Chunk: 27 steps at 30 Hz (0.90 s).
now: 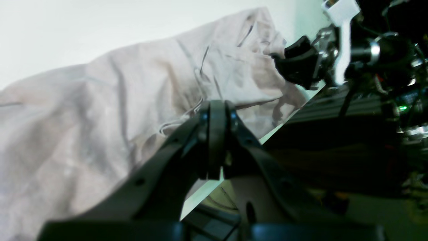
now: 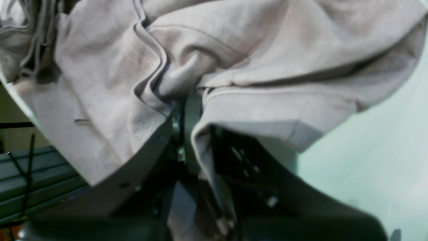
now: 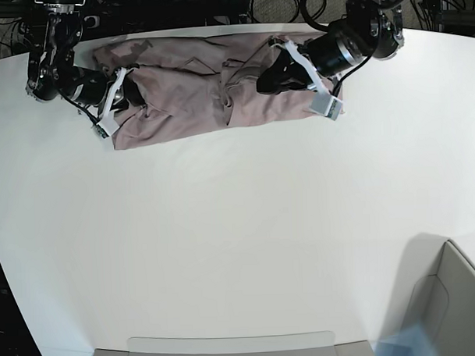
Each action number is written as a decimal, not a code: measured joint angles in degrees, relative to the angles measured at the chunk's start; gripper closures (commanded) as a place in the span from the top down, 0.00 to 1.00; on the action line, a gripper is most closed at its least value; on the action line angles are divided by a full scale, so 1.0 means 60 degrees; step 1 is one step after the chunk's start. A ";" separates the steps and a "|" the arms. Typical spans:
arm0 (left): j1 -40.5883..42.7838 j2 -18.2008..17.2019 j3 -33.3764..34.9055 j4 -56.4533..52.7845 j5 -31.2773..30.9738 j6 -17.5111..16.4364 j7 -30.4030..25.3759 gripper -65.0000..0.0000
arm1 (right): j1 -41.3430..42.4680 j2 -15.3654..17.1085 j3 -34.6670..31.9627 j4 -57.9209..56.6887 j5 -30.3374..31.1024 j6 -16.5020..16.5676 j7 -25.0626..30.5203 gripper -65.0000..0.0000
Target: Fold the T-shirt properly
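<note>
The T-shirt (image 3: pixel 180 102), dusty pink and wrinkled, lies bunched in a long band along the far edge of the white table (image 3: pixel 240 240), close to the two arms. At the left end of the band in the base view, your right gripper (image 3: pixel 138 100) has its jaws closed on a fold of the cloth, with part of the fabric running up between the fingers. Toward the other end, your left gripper (image 1: pixel 217 103) is over the shirt with its fingers together; no cloth shows between them, though whether the tips touch the fabric you cannot tell. The step in hand looks to be gathering and folding the shirt's ends, and the cloth seems far from a neat fold. To do it well, check that your right gripper has the layers you want and not a stray crease, then lift just enough to clear the cloth beneath. Open the left fingers over a single edge, lower them flat, and close only once fabric sits between them. Carry the held part over in a low, slow arc, keeping light tension so that the loose folds in the middle straighten rather than bunch. Lay the edge down before you release, and let go gently, since soft cotton may cling and drag.
</note>
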 measured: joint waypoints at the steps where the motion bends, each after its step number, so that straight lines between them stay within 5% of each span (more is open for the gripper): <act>1: 0.0004 0.0004 -0.0222 0.0004 -0.0259 0.0000 0.0000 0.00 | 0.0091 -0.0025 0.0047 -0.0025 -0.0240 0.0000 0.0131 0.00; 10: 0.0047 0.0000 -0.1698 -0.0007 -0.1220 0.0000 0.0120 0.00 | 0.1705 0.0135 0.2073 -0.0922 -0.2444 0.0000 0.0066 0.00; 17: 0.0561 0.0007 -0.2455 -0.0022 -0.1224 0.0004 0.0182 0.00 | 0.1931 0.0448 0.2244 -0.0652 -0.3220 0.0004 -0.0204 0.00; 22: 0.0750 0.0018 -0.3217 -0.0197 -0.1246 0.0004 0.0113 0.00 | 0.1413 0.0124 0.2218 0.1610 -0.3213 0.0004 -0.1002 0.00; 27: 0.0827 -0.0033 -0.4379 -0.1202 -0.1166 0.0069 0.0237 0.00 | 0.0780 -0.0958 0.1668 0.4430 -0.3614 0.0004 -0.1326 0.00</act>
